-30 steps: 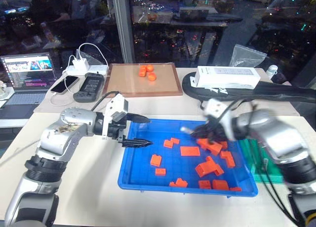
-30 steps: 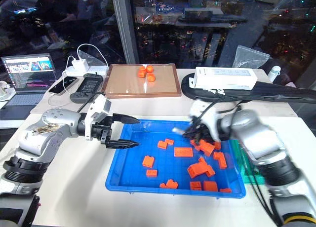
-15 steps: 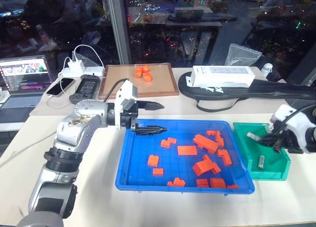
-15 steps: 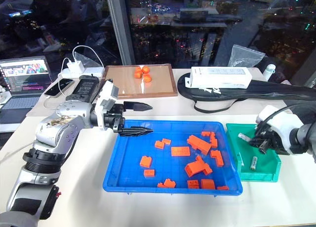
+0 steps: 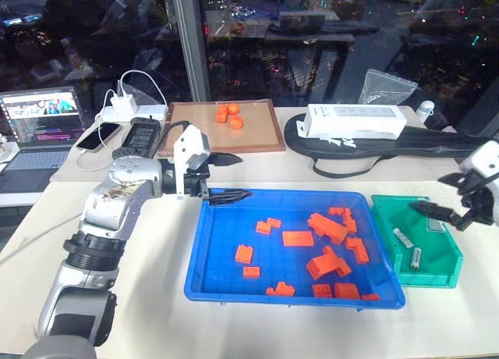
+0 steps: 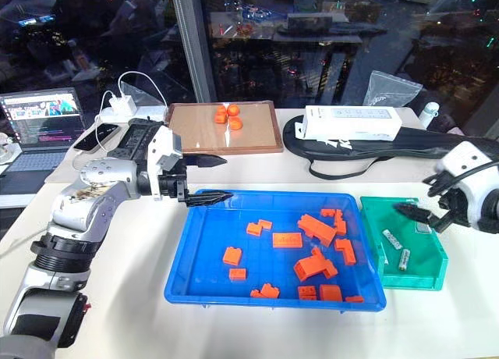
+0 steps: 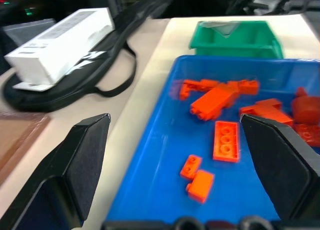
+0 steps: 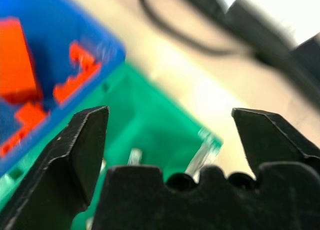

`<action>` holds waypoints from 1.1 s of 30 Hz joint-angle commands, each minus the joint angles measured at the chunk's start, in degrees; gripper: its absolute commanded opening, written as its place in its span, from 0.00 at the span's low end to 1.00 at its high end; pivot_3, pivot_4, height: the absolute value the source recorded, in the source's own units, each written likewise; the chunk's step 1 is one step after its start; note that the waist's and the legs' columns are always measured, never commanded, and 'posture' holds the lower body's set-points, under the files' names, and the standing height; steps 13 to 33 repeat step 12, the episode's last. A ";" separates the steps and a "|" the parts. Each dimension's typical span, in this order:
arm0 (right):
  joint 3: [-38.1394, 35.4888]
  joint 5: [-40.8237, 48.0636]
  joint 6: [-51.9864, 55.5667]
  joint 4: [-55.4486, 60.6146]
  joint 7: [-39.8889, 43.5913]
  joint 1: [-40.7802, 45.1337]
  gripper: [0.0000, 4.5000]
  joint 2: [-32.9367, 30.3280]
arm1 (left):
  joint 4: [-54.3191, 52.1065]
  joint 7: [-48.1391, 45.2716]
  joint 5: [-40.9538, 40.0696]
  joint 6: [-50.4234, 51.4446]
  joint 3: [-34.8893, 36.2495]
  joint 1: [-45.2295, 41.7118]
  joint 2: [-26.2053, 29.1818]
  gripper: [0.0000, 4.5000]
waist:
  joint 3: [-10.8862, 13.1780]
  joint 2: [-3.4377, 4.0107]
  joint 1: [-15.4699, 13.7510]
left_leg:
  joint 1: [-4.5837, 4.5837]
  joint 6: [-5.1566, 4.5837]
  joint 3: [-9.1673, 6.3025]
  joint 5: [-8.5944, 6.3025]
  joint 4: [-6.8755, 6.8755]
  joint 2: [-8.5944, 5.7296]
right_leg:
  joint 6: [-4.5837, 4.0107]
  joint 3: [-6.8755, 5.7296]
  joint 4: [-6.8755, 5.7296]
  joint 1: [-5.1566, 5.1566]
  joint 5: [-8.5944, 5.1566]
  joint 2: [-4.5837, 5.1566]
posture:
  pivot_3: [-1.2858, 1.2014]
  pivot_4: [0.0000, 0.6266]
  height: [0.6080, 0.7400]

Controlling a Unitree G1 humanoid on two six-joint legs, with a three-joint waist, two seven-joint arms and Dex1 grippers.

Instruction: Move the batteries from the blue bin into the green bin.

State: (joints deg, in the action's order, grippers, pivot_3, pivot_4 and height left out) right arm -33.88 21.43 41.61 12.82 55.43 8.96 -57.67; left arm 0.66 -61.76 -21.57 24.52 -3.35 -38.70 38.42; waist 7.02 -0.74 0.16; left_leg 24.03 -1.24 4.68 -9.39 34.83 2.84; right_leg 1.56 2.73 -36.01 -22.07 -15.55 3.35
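Batteries (image 5: 404,238) lie in the green bin (image 5: 444,275) (below the right gripper's (image 5: 441,195) wide-spread, empty jaws).

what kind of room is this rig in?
Probably an office or lab at night, not a home. A pale worktable stands against a big window with city lights outside, and a running laptop, a phone and a charger sit at the back.

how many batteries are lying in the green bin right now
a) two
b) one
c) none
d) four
a) two: two silvery batteries lie on the floor of the green bin, beside the open right end effector, while the blue bin holds orange bricks.
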 commanded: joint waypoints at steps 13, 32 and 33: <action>4.44 4.57 -5.29 12.88 -9.33 -9.10 0.99 16.85 | -6.76 9.93 -6.77 7.87 12.34 14.29 -0.37 1.00 | -0.01 -0.01 0.20 | -0.07 0.03 0.10 0.01 0.09 0.04 | 0.04 0.03 -0.05 0.05 0.04 0.12 | 0.52 0.24 1.00; 4.44 4.57 -5.29 12.88 -9.33 -9.10 0.99 16.85 | -6.76 9.93 -6.77 7.87 12.34 14.29 -0.37 1.00 | -0.01 -0.01 0.20 | -0.07 0.03 0.10 0.01 0.09 0.04 | 0.04 0.03 -0.05 0.05 0.04 0.12 | 0.52 0.24 1.00; 4.44 4.57 -5.29 12.88 -9.33 -9.10 0.99 16.85 | -6.76 9.93 -6.77 7.87 12.34 14.29 -0.37 1.00 | -0.01 -0.01 0.20 | -0.07 0.03 0.10 0.01 0.09 0.04 | 0.04 0.03 -0.05 0.05 0.04 0.12 | 0.52 0.24 1.00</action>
